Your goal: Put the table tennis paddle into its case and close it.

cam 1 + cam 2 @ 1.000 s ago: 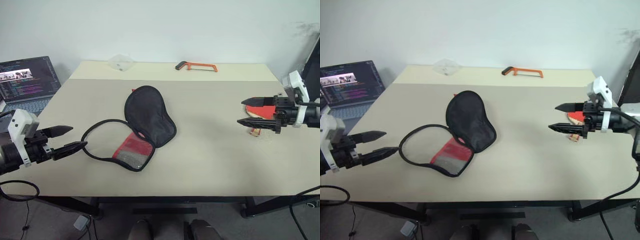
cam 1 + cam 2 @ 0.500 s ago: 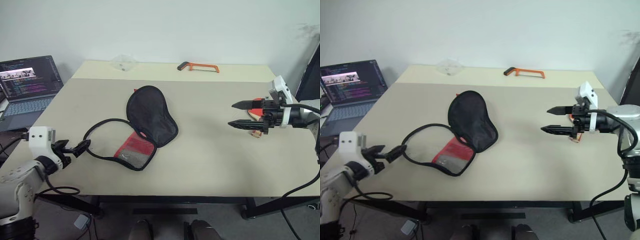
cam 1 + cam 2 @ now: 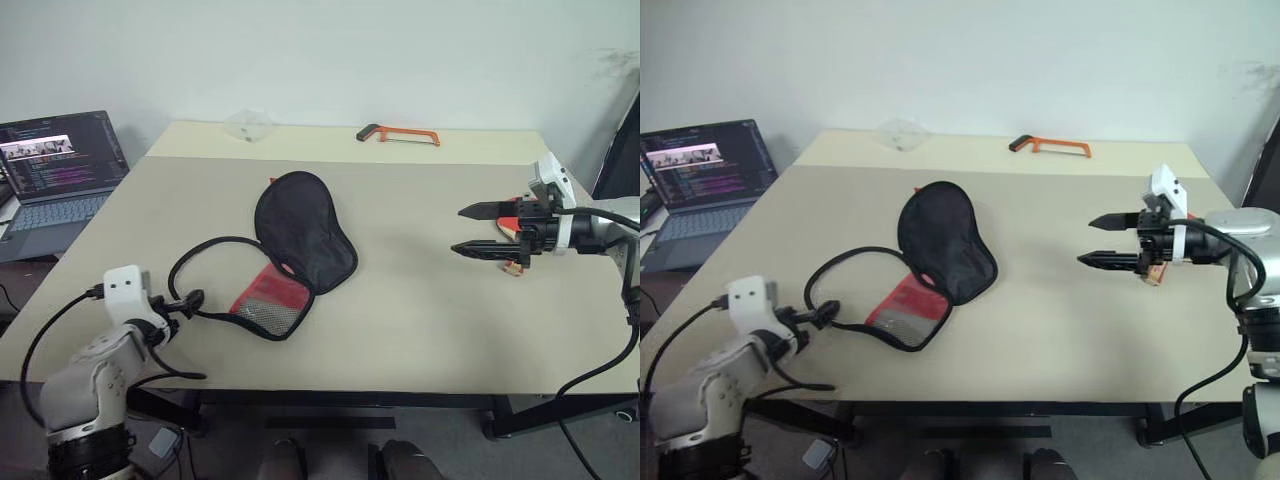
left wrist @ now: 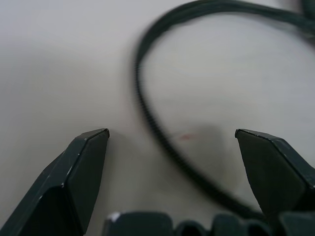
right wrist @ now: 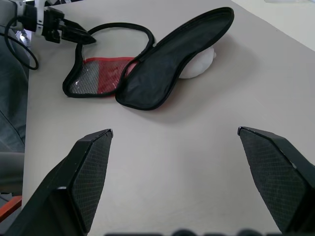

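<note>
The case (image 3: 303, 228) lies unzipped in the middle of the table, its black flap folded back. Its red and mesh half (image 3: 268, 298) lies nearer me, and the zip edge (image 3: 205, 256) curls out in a loop to the left. My left gripper (image 3: 192, 299) is open and low at the near left of that loop; in the left wrist view the zip edge (image 4: 162, 142) runs between its fingers. My right gripper (image 3: 478, 231) is open above the table at the right. The table tennis paddle (image 3: 507, 227) lies just behind it, mostly hidden, with some red face and its wooden handle (image 3: 514, 266) showing.
An open laptop (image 3: 60, 165) stands off the table's left side. An orange hacksaw (image 3: 398, 133) and a clear plastic piece (image 3: 246, 124) lie at the far edge. Something white (image 5: 199, 66) peeks from under the case's black flap.
My left arm has dropped and swung in toward the case's zip loop, its gripper rolling over as it went. My right gripper has stayed almost where it was, still open.
</note>
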`<state>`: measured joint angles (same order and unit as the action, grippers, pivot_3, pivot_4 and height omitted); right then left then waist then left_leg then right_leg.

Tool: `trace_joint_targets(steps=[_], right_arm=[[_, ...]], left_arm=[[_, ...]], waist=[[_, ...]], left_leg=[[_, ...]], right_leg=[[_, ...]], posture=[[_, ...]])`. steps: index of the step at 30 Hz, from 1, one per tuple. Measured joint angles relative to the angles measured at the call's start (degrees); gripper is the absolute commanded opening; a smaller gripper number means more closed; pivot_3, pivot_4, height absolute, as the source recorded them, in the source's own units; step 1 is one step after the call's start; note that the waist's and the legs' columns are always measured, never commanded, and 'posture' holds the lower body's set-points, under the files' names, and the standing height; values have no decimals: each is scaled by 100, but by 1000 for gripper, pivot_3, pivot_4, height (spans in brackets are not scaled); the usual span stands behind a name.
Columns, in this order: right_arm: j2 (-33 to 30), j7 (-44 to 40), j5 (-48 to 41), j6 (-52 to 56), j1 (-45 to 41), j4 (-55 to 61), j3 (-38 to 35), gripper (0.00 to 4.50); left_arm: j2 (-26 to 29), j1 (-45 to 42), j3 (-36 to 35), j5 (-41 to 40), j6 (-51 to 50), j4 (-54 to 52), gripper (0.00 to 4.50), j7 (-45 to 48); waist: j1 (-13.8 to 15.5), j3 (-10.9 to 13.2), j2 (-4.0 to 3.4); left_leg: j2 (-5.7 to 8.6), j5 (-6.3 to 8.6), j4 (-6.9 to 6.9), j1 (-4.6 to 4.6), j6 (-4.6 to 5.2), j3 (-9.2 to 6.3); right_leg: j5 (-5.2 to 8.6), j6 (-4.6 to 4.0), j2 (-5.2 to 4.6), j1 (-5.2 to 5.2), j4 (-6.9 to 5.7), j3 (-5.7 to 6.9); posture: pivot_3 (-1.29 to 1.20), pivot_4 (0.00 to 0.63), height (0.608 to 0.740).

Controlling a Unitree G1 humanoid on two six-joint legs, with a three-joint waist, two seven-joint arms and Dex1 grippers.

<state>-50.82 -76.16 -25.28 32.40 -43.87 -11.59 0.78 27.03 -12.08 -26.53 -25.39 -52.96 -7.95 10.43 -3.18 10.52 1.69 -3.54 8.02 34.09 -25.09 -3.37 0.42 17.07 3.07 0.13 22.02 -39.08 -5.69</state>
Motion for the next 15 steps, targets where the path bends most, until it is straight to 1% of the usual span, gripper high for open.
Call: trace_joint_targets(steps=[3, 8, 11, 12, 15], right_arm=[[1, 6, 0, 0, 0, 11, 4, 4484], [0, 23, -1, 10, 2, 61, 4, 4484], [-1, 30, -3, 26, 3, 121, 3, 4500], [-1, 34, -3, 39, 3, 141, 3, 4500], [-2, 66, -3, 55, 3, 147, 3, 4500]], left_arm=[[-86, -256, 164, 55, 69, 155, 4500, -54], [-255, -584, 363, 298, 88, 291, 4500, -446], [-315, -829, 364, 312, 84, 291, 3908, -569], [-316, -909, 366, 316, 85, 290, 3622, -593], [-316, -1030, 396, 341, 125, 297, 2509, -597]], waist=[[0, 0, 0], [3, 0, 1], [6, 0, 1], [6, 0, 1], [5, 0, 1]], left_leg=[[0, 0, 0, 0, 0, -1], [0, 0, -1, -1, 0, -4], [0, 0, -1, -1, 0, -8], [0, 0, -1, -1, 0, -8], [0, 0, -1, -1, 0, -7]], right_leg=[[0, 0, 1, 0, 0, 0], [0, 0, 4, 0, 0, 0], [0, 0, 5, -1, 0, 1], [-1, 1, 5, -2, 0, 1], [-1, 1, 6, -3, 1, 0]], posture=[[0, 150, 740], [0, 150, 740], [0, 150, 740], [0, 150, 740], [0, 150, 740]])
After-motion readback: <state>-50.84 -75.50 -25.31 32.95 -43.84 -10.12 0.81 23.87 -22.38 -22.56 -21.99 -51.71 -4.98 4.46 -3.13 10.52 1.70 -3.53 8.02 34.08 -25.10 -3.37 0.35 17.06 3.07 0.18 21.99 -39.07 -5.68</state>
